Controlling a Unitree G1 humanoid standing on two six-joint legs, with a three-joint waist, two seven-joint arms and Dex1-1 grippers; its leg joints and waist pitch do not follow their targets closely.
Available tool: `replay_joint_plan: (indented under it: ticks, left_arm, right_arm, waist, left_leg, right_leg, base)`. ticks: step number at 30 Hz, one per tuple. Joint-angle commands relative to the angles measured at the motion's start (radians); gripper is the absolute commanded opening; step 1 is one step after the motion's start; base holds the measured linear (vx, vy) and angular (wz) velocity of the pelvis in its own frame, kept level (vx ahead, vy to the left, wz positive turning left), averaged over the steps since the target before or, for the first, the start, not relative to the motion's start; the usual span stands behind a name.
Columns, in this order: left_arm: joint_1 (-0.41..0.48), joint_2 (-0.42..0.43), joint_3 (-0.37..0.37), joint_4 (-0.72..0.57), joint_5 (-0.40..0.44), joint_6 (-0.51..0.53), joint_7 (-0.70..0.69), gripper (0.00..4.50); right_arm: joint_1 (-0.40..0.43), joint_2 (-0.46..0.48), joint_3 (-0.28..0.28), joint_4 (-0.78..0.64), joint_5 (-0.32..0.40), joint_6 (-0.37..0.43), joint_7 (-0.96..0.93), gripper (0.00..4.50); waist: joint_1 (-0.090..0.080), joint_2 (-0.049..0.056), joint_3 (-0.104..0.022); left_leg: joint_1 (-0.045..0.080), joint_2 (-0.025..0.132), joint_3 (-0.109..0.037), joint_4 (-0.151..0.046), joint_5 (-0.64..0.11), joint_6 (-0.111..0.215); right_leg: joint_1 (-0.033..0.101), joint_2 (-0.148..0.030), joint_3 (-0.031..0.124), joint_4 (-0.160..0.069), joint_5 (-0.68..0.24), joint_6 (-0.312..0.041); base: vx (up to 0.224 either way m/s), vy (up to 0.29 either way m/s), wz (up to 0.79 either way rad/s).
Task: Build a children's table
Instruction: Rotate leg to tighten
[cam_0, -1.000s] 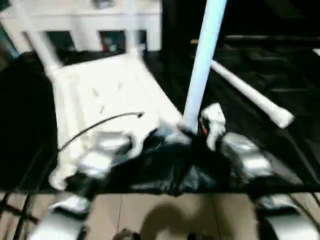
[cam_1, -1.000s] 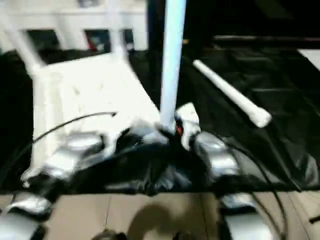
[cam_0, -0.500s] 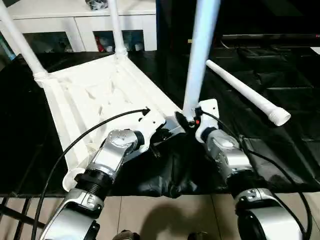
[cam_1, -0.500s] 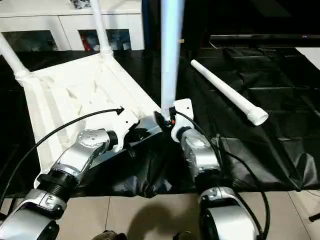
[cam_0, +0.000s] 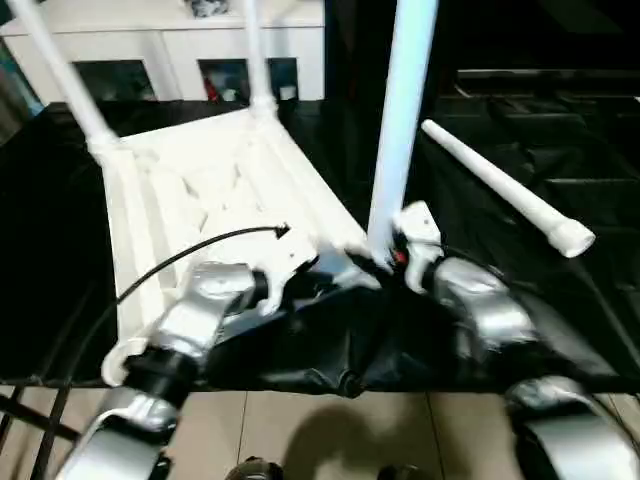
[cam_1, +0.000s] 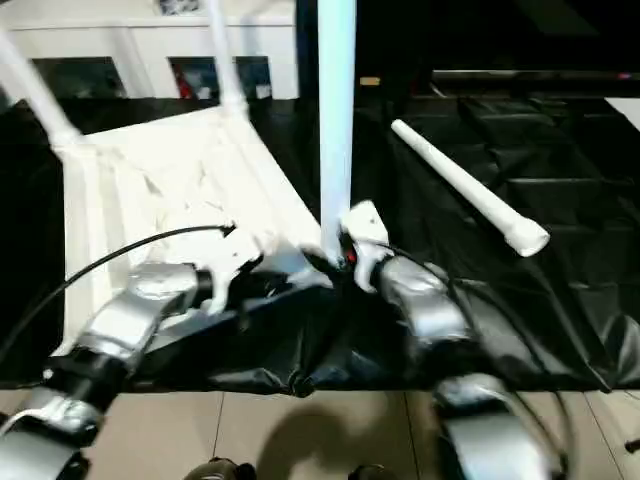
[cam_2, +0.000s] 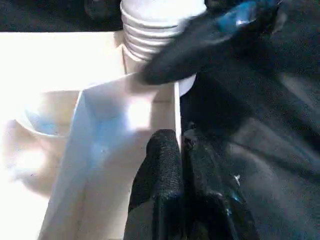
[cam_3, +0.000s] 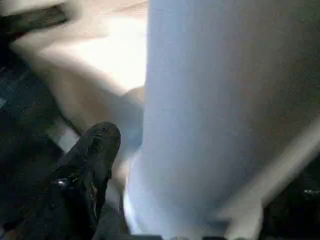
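- A white plastic rectangular tabletop (cam_0: 200, 190) lies upside down on a crinkled black plastic sheet (cam_0: 560, 130), its ribbed underside facing up.
- Two long white tubular legs stand in its far corner sockets: one at the far left corner (cam_0: 65, 75), leaning outward, and one at the far right corner (cam_0: 255, 50).
- A third white tubular leg (cam_0: 400, 130) stands upright at the near right corner, close to the robot. The left wrist view shows its ribbed lower end (cam_2: 155, 30) at the round corner socket.
- A fourth white tubular leg (cam_0: 500, 185) lies loose on the black sheet, to the right of the tabletop and well apart from it, with its wider end toward the near right.
- The left claw (cam_2: 181, 150) is pressed together on the thin upright edge wall of the tabletop, just beside the near right corner, with one black finger (cam_2: 160, 170) on each side of the wall.
- The right claw (cam_0: 385, 255) sits at the foot of the upright near leg. It is open, not closed on the leg.
- A thin black cable (cam_0: 200, 245) arcs over the silver left forearm (cam_0: 195, 310).
- A white cabinet with glass doors (cam_0: 160, 45) stands behind the sheet, and pale floor tiles (cam_0: 330, 430) show at the near edge.
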Motion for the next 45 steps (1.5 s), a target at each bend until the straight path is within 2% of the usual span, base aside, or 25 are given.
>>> replay_joint_plan:
  ticks: [1,3,5,8,10,12,14,15,17,18,26,27,28,29,30,31,32,33,34,35,37,38,40,41,45]
  left_arm:
    - [-0.017,0.002,-0.007,-0.051,-0.040,-0.040,-0.054,0.00]
    - [-0.010,0.035,-0.014,-0.059,-0.039,-0.050,-0.103,0.00]
    - [-0.003,0.059,-0.019,-0.071,-0.045,-0.045,-0.142,0.00]
    - [0.007,0.096,-0.027,-0.088,-0.053,-0.044,-0.200,0.00]
    - [0.017,0.132,-0.034,-0.102,-0.063,-0.046,-0.256,0.00]
    - [0.020,0.143,-0.036,-0.107,-0.064,-0.044,-0.270,0.00]
    - [0.020,0.151,-0.037,-0.107,-0.062,-0.046,-0.277,0.00]
    - [0.019,0.157,-0.038,-0.103,-0.064,-0.048,-0.285,0.00]
    - [0.019,0.159,-0.038,-0.103,-0.064,-0.049,-0.289,0.00]
    - [0.020,0.161,-0.038,-0.104,-0.064,-0.049,-0.292,0.00]
    - [0.028,0.141,-0.030,-0.112,-0.065,-0.037,-0.245,0.00]
    - [0.024,0.133,-0.028,-0.105,-0.060,-0.037,-0.228,0.00]
    - [0.005,0.087,-0.015,-0.065,-0.034,-0.038,-0.130,0.00]
    - [-0.021,0.030,-0.001,-0.020,-0.009,-0.035,-0.020,0.00]
    - [-0.029,0.013,0.002,-0.007,-0.003,-0.035,0.012,0.00]
    - [-0.038,-0.006,0.006,0.007,0.005,-0.029,0.051,0.00]
    - [-0.049,-0.035,0.007,0.021,0.014,-0.019,0.095,0.00]
    - [-0.049,-0.035,0.007,0.021,0.014,-0.019,0.095,0.00]
    - [-0.059,-0.061,0.006,0.034,0.025,-0.012,0.139,0.00]
    - [-0.070,-0.097,0.001,0.048,0.042,-0.002,0.198,0.00]
    - [-0.079,-0.125,-0.006,0.058,0.057,-0.001,0.245,0.00]
    - [-0.085,-0.144,-0.004,0.068,0.066,0.006,0.285,0.00]
    - [-0.092,-0.175,-0.005,0.085,0.079,0.015,0.339,0.00]
    - [-0.094,-0.196,-0.003,0.094,0.083,0.020,0.366,0.00]
    - [-0.089,-0.218,-0.015,0.097,0.104,-0.001,0.374,0.00]
  right_arm:
    - [0.009,-0.009,0.040,-0.046,0.018,-0.006,0.097,3.83]
    - [0.019,-0.039,0.060,-0.081,0.034,0.019,0.180,3.83]
    - [0.023,-0.057,0.072,-0.102,0.042,0.030,0.228,3.83]
    - [0.028,-0.083,0.091,-0.127,0.049,0.045,0.296,3.83]
    - [0.027,-0.100,0.102,-0.142,0.058,0.062,0.346,3.54]
    - [0.025,-0.102,0.104,-0.146,0.063,0.071,0.359,3.54]
    - [0.024,-0.102,0.105,-0.149,0.069,0.082,0.374,3.17]
    - [0.026,-0.101,0.110,-0.161,0.076,0.092,0.386,3.11]
    - [0.027,-0.101,0.112,-0.166,0.077,0.097,0.393,3.06]
    - [0.029,-0.100,0.114,-0.168,0.076,0.100,0.398,2.88]
    - [0.046,-0.070,0.101,-0.179,0.100,0.132,0.378,2.77]
    - [0.046,-0.062,0.095,-0.174,0.100,0.133,0.362,2.77]
    - [0.041,-0.019,0.062,-0.143,0.099,0.134,0.267,2.76]
    - [0.026,0.038,0.025,-0.092,0.082,0.131,0.118,2.76]
    - [0.020,0.055,0.015,-0.073,0.073,0.131,0.067,2.76]
    - [0.013,0.073,0.004,-0.052,0.062,0.127,0.006,2.76]
    - [0.007,0.101,-0.009,-0.030,0.053,0.114,-0.065,2.76]
    - [0.007,0.101,-0.009,-0.030,0.053,0.114,-0.065,2.76]
    - [-0.001,0.128,-0.025,-0.008,0.045,0.114,-0.142,2.76]
    - [-0.013,0.167,-0.048,0.022,0.038,0.114,-0.250,2.76]
    - [-0.024,0.201,-0.073,0.046,0.037,0.108,-0.330,2.75]
    - [-0.036,0.222,-0.094,0.066,0.041,0.115,-0.393,2.75]
    - [-0.056,0.254,-0.120,0.098,0.038,0.120,-0.500,2.75]
    - [-0.068,0.274,-0.132,0.113,0.039,0.118,-0.539,2.75]
    - [-0.076,0.304,-0.118,0.115,-0.003,0.048,-0.571,2.75]
  waist:
    - [0.000,-0.012,-0.078]
    - [0.003,-0.012,-0.076]
    - [0.009,-0.012,-0.077]
    - [0.008,-0.011,-0.077]
    - [0.010,-0.015,-0.077]
    - [0.011,-0.012,-0.078]
    - [0.012,-0.013,-0.077]
    - [0.013,-0.017,-0.077]
    - [0.014,-0.016,-0.076]
    - [0.014,-0.016,-0.077]
    - [0.015,-0.017,-0.078]
    - [0.015,-0.017,-0.077]
    - [0.014,-0.017,-0.076]
    - [0.010,-0.018,-0.074]
    - [0.005,-0.018,-0.071]
    - [0.002,-0.021,-0.073]
    - [-0.004,-0.021,-0.071]
    - [-0.013,-0.021,-0.073]
    - [-0.013,-0.021,-0.073]
    - [-0.027,-0.021,-0.074]
    - [-0.034,-0.023,-0.076]
    - [-0.033,-0.018,-0.076]
    - [-0.036,-0.020,-0.077]
    - [-0.038,-0.017,-0.078]
    - [-0.036,-0.020,-0.081]
  left_leg:
    - [0.021,0.052,-0.022,-0.067,-0.304,0.069]
    - [0.024,0.053,-0.024,-0.069,-0.324,0.053]
    - [0.029,0.055,-0.024,-0.070,-0.337,0.047]
    - [0.027,0.057,-0.025,-0.072,-0.340,0.042]
    - [0.027,0.056,-0.025,-0.072,-0.339,0.038]
    - [0.028,0.057,-0.025,-0.072,-0.335,0.038]
    - [0.028,0.056,-0.025,-0.072,-0.334,0.037]
    - [0.028,0.055,-0.024,-0.072,-0.335,0.034]
    - [0.028,0.056,-0.025,-0.073,-0.334,0.029]
    - [0.028,0.056,-0.025,-0.073,-0.333,0.027]
    - [0.027,0.056,-0.025,-0.072,-0.327,0.025]
    - [0.027,0.056,-0.025,-0.072,-0.330,0.024]
    - [0.027,0.056,-0.026,-0.073,-0.332,0.019]
    - [0.030,0.052,-0.026,-0.072,-0.351,0.005]
    - [0.037,0.049,-0.029,-0.071,-0.382,-0.012]
    - [0.036,0.048,-0.032,-0.071,-0.383,-0.016]
    - [0.026,0.048,-0.036,-0.076,-0.378,-0.018]
    - [0.024,0.048,-0.037,-0.077,-0.376,-0.020]
    - [0.024,0.048,-0.037,-0.077,-0.376,-0.020]
    - [0.026,0.047,-0.034,-0.075,-0.384,-0.018]
    - [0.030,0.041,-0.033,-0.069,-0.385,-0.014]
    - [0.027,0.042,-0.033,-0.069,-0.374,-0.004]
    - [0.027,0.042,-0.031,-0.068,-0.363,0.003]
    - [0.026,0.041,-0.031,-0.069,-0.361,0.003]
    - [0.022,0.042,-0.029,-0.070,-0.339,0.019]
  right_leg:
    - [0.049,-0.052,0.038,-0.075,-0.345,-0.192]
    - [0.045,-0.054,0.039,-0.079,-0.388,-0.186]
    - [0.042,-0.053,0.040,-0.077,-0.391,-0.185]
    - [0.043,-0.053,0.041,-0.074,-0.378,-0.191]
    - [0.044,-0.054,0.041,-0.073,-0.374,-0.197]
    - [0.043,-0.054,0.043,-0.071,-0.366,-0.199]
    - [0.043,-0.053,0.042,-0.071,-0.362,-0.202]
    - [0.044,-0.055,0.042,-0.072,-0.372,-0.200]
    - [0.043,-0.056,0.043,-0.072,-0.382,-0.197]
    - [0.043,-0.056,0.043,-0.072,-0.379,-0.198]
    - [0.044,-0.056,0.044,-0.069,-0.361,-0.200]
    - [0.044,-0.057,0.043,-0.071,-0.369,-0.198]
    - [0.042,-0.058,0.044,-0.073,-0.377,-0.196]
    - [0.038,-0.058,0.043,-0.078,-0.411,-0.190]
    - [0.035,-0.061,0.040,-0.087,-0.472,-0.177]
    - [0.040,-0.063,0.038,-0.088,-0.492,-0.165]
    - [0.046,-0.062,0.035,-0.088,-0.508,-0.145]
    - [0.046,-0.061,0.035,-0.088,-0.499,-0.136]
    - [0.046,-0.061,0.035,-0.088,-0.499,-0.136]
    - [0.040,-0.058,0.037,-0.089,-0.467,-0.146]
    - [0.039,-0.060,0.035,-0.092,-0.487,-0.147]
    - [0.041,-0.060,0.036,-0.094,-0.482,-0.145]
    - [0.038,-0.058,0.037,-0.094,-0.466,-0.147]
    - [0.040,-0.055,0.035,-0.092,-0.451,-0.151]
    - [0.045,-0.054,0.037,-0.085,-0.367,-0.172]
  base:
    - [0.000,0.000,0.00]
    - [0.000,0.000,0.00]
    - [0.000,0.000,0.00]
    - [0.000,0.000,0.00]
    - [0.000,0.000,0.00]
    - [0.000,0.000,0.00]
    - [0.000,0.000,0.00]
    - [0.000,0.000,0.00]
    - [0.000,0.000,0.00]
    - [0.000,0.000,0.00]
    - [0.000,0.000,0.00]
    - [0.000,0.000,0.00]
    - [0.000,0.000,0.00]
    - [0.000,0.000,0.00]
    - [0.000,0.000,0.00]
    - [0.000,0.000,0.00]
    - [0.000,0.000,0.00]
    - [0.000,0.000,0.00]
    - [0.000,0.000,0.00]
    - [0.000,0.000,0.00]
    - [0.000,0.000,0.00]
    - [0.000,0.000,0.00]
    - [0.000,0.000,0.00]
    - [0.000,0.000,0.00]
    - [0.000,0.000,0.00]
